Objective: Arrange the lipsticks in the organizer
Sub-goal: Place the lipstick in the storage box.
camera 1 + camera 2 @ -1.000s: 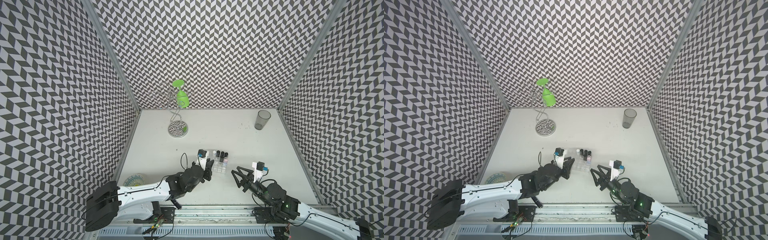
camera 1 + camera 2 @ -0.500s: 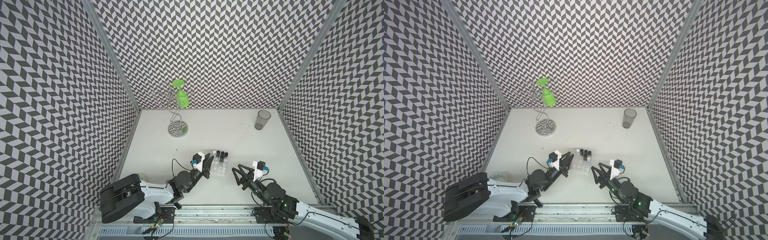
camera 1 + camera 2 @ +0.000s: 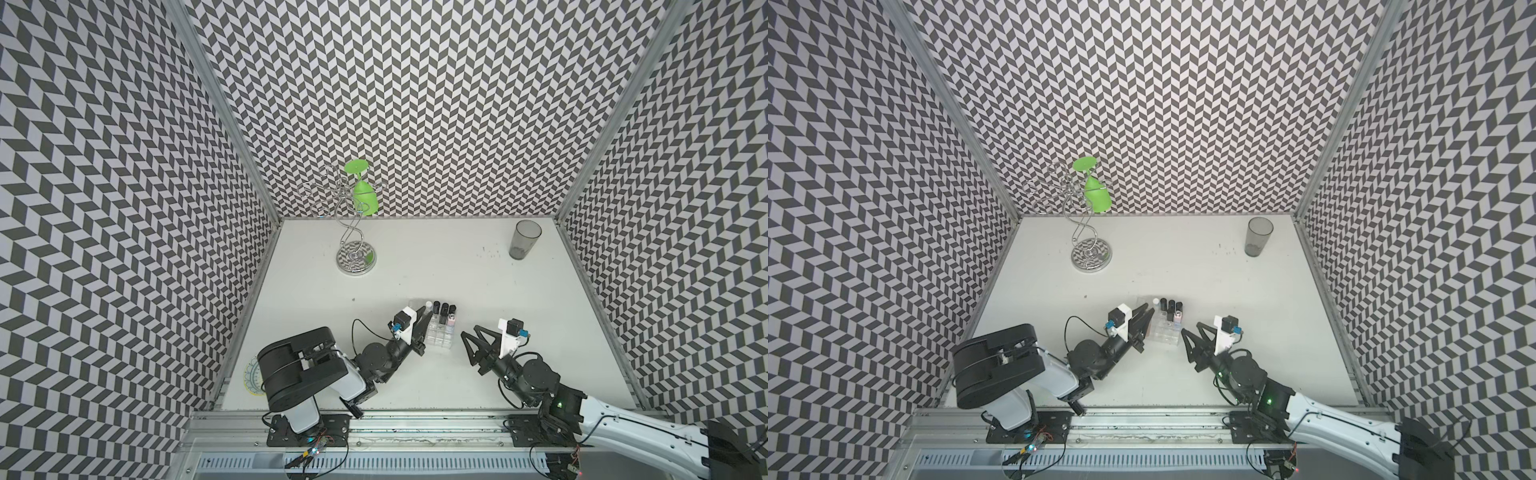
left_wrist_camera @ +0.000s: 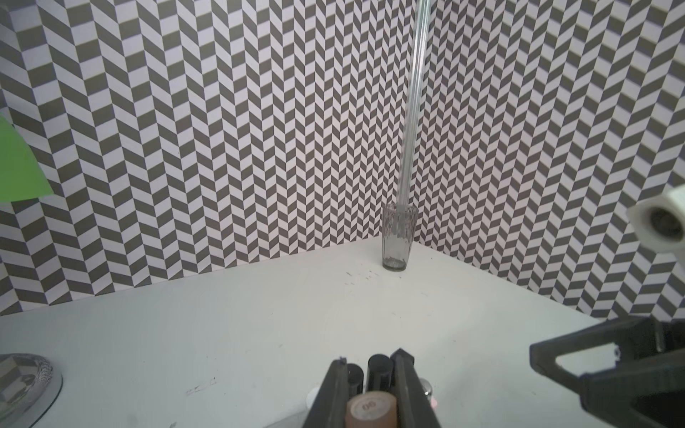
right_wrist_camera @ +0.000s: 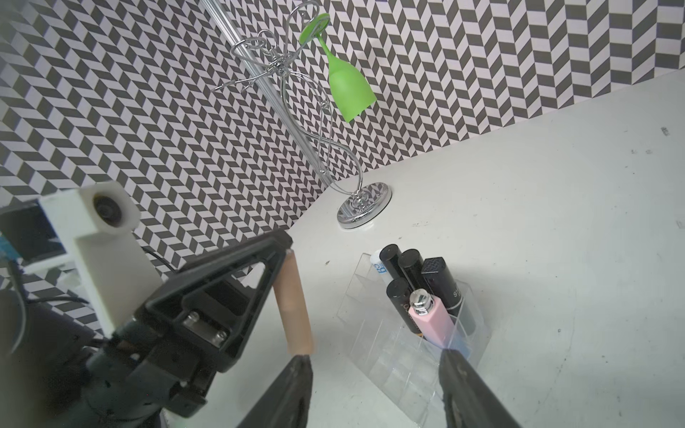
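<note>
**While our left gripper point(image 5: 286, 242) pinches the tan lipstick point(image 5: 293, 304)**

Where our two arms meet, the organizer point(image 5: 400, 378) sits between the grippers. It holds four black lipsticks point(image 5: 411, 268), a white tube point(image 5: 376, 264) and a pink tube point(image 5: 432, 322) upright in its far rows. We hold the tan lipstick tilted, just beside the organizer and not touching it. Our right gripper point(image 5: 374, 357) hovers at the near side, fingers spread and empty.

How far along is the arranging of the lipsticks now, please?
Done: a white lipstick, a pink lipstick and four black lipsticks stand in the organizer. In hand: the left end effector grips the tan lipstick beside it. Left: seating that tube; one other loose lipstick, a black one, shows by the left arm's base.
</note>
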{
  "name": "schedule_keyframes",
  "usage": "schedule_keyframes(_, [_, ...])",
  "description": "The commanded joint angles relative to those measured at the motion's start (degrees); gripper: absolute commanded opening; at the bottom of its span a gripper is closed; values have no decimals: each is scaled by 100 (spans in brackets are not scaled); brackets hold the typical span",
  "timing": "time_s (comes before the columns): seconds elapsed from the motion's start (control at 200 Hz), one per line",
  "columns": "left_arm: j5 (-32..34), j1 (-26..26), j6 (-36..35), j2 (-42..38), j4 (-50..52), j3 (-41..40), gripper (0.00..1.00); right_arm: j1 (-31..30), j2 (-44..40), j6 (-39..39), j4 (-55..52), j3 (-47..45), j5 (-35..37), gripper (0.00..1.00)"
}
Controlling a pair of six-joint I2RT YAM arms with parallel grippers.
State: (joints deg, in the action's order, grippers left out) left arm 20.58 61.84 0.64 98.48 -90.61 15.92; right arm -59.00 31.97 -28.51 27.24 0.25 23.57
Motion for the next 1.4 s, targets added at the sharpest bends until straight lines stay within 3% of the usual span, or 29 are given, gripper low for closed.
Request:
schedule_keyframes(0.0, [106, -30, -236, 252, -1368, 223, 0, 140, -9, 89, 501, -745, -32, 59])
schedule_keyframes(0.075, [-10, -63, -154, 491, -1092, 520, 0, 254, -88, 105, 497, -789, -116, 59])
schedule_keyframes(0.33, [10, -135, -250, 1147, -1523, 849, 0, 510, -468, 148, 325, -867, -360, 59])
schedule_keyframes(0.976, [253, -222, -754, 1274, -1532, 1320, 0, 556, -190, 215, 569, -895, -465, 59])
schedule_keyframes(1.397, [-20, -375, -698, 1571, -1533, 1674, 0, 562, -243, 224, 578, -930, -458, 58])
